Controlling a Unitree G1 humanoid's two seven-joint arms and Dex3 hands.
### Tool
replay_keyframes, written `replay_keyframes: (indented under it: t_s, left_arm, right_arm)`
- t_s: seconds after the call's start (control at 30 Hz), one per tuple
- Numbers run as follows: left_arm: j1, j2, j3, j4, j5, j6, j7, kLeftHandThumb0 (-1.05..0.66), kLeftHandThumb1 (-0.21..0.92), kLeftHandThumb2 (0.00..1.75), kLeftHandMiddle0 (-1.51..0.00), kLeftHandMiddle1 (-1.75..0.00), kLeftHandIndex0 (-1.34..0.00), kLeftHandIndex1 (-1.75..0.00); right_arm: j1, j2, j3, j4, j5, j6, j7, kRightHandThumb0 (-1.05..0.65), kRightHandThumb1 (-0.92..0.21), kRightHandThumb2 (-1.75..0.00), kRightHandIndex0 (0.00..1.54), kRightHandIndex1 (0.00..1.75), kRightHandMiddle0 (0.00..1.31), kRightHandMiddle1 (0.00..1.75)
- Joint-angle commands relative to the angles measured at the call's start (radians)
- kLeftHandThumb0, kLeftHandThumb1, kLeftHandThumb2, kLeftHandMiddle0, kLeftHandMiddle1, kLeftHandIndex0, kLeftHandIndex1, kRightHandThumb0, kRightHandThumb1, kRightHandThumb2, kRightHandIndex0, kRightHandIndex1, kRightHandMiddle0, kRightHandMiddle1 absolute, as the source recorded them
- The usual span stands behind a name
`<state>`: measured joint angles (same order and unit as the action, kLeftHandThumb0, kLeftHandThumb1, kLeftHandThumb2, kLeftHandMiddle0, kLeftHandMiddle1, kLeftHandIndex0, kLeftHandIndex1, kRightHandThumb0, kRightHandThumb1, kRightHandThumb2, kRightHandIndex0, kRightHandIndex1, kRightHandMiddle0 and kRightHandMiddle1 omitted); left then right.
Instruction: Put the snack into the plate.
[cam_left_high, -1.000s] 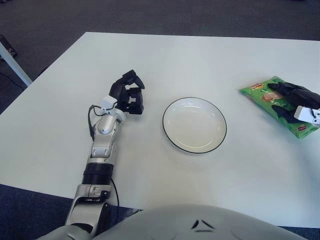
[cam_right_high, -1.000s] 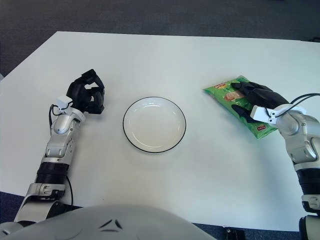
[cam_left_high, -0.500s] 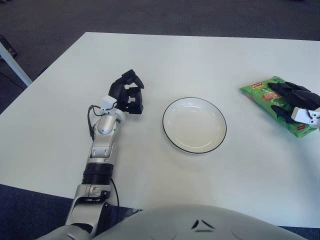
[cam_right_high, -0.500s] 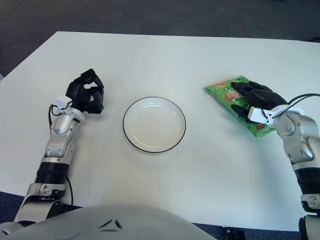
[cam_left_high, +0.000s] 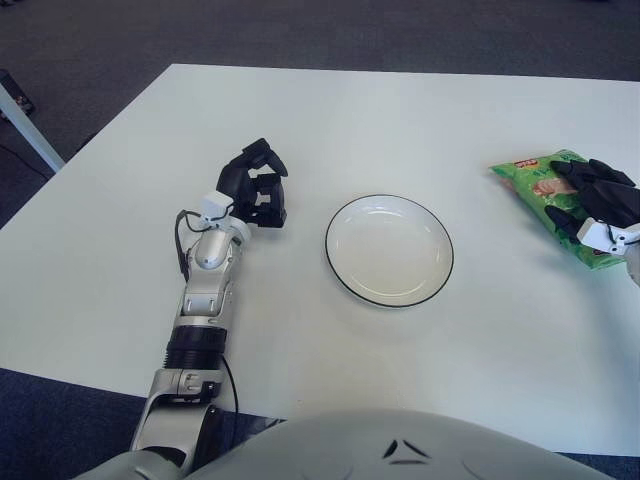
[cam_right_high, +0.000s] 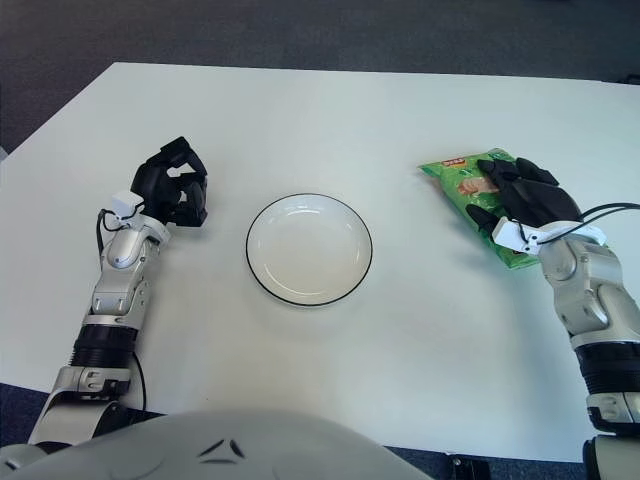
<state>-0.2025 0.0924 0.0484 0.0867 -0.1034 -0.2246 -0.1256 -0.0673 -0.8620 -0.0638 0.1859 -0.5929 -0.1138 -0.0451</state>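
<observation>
Snack bag (cam_left_high: 545, 195), left eye view: a green packet lies flat on the white counter (cam_left_high: 400, 110) at the far right, well apart from the plate (cam_left_high: 389, 250). The right hand (cam_left_high: 600, 205) is laid over its right half, dark fingers spread across the film; whether they have closed into a grip cannot be told. The left hand (cam_left_high: 258, 187) shows left of the plate, fingers curled, holding nothing.

Right eye view: the packet reads tilted, its near end under the right hand. The plate is bare. Judged stage: the grasp, not yet secured. The next move calls for a firm pinch, a lift clear of the counter, and a carry leftward to the plate. A red label band and printed pictures show; no writing is legible.
</observation>
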Motion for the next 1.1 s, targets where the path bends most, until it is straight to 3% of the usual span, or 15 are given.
replay_keyframes:
  t_s: [0.0, 0.03, 0.07, 0.13, 0.3, 0.37, 0.67, 0.9, 1.07]
  left_arm:
    - [0.051, -0.021, -0.003, 0.019, 0.011, 0.002, 0.016, -0.52, 0.22, 1.44, -1.32, -1.75, -0.69, -1.75]
    - [0.051, -0.021, -0.003, 0.019, 0.011, 0.002, 0.016, -0.51, 0.22, 1.44, -1.32, -1.75, -0.69, -1.75]
    - [0.051, -0.021, -0.003, 0.019, 0.011, 0.002, 0.016, -0.51, 0.22, 1.44, -1.32, -1.75, -0.69, -1.75]
    - [0.051, -0.022, -0.004, 0.018, 0.013, 0.001, 0.018, -0.51, 0.22, 1.43, -1.31, -1.75, -0.69, -1.75]
    - [0.052, -0.024, -0.006, 0.017, 0.012, 0.0, 0.02, -0.51, 0.22, 1.43, -1.31, -1.75, -0.69, -1.75]
    - [0.052, -0.026, -0.008, 0.016, 0.009, 0.002, 0.02, -0.51, 0.22, 1.43, -1.31, -1.75, -0.69, -1.75]
    - [0.054, -0.027, -0.012, 0.015, 0.006, 0.0, 0.018, -0.51, 0.23, 1.43, -1.31, -1.75, -0.69, -1.75]
    - [0.055, -0.033, -0.013, 0.013, 0.006, 0.0, 0.025, -0.51, 0.23, 1.42, -1.31, -1.75, -0.68, -1.75]
    - [0.057, -0.036, -0.016, 0.012, 0.007, -0.002, 0.027, -0.51, 0.23, 1.42, -1.31, -1.75, -0.68, -1.75]
  right_arm:
    - [0.007, 0.038, -0.005, -0.013, -0.052, -0.021, -0.128, -0.46, -0.8, -0.72, 0.0, 1.17, 0.23, 1.58]
    - [0.007, 0.043, -0.006, -0.016, -0.06, -0.021, -0.146, -0.44, -0.73, -0.8, 0.0, 1.37, 0.28, 1.64]
    - [0.006, 0.052, -0.009, -0.022, -0.069, -0.021, -0.175, -0.43, -0.71, -0.83, 0.0, 1.44, 0.3, 1.66]
    - [0.003, 0.067, -0.016, -0.025, -0.082, -0.025, -0.231, -0.18, -0.52, -1.04, 0.23, 1.54, 0.46, 1.71]
    - [-0.019, 0.106, -0.029, -0.01, -0.087, -0.04, -0.347, -0.03, -0.12, -1.43, 0.75, 1.38, 0.71, 1.74]
    - [-0.029, 0.114, -0.035, -0.005, -0.067, -0.037, -0.344, -0.01, -0.06, -1.49, 0.84, 1.38, 0.72, 1.74]
    - [-0.059, 0.184, -0.08, -0.096, 0.101, 0.003, -0.216, 0.0, -0.02, -1.58, 0.91, 1.5, 0.63, 1.75]
    - [-0.076, 0.216, -0.12, -0.183, 0.212, 0.068, -0.099, 0.0, -0.08, -1.58, 0.8, 1.69, 0.57, 1.75]
    - [-0.085, 0.222, -0.143, -0.229, 0.246, 0.134, -0.035, 0.0, -0.03, -1.65, 0.81, 1.74, 0.61, 1.75]
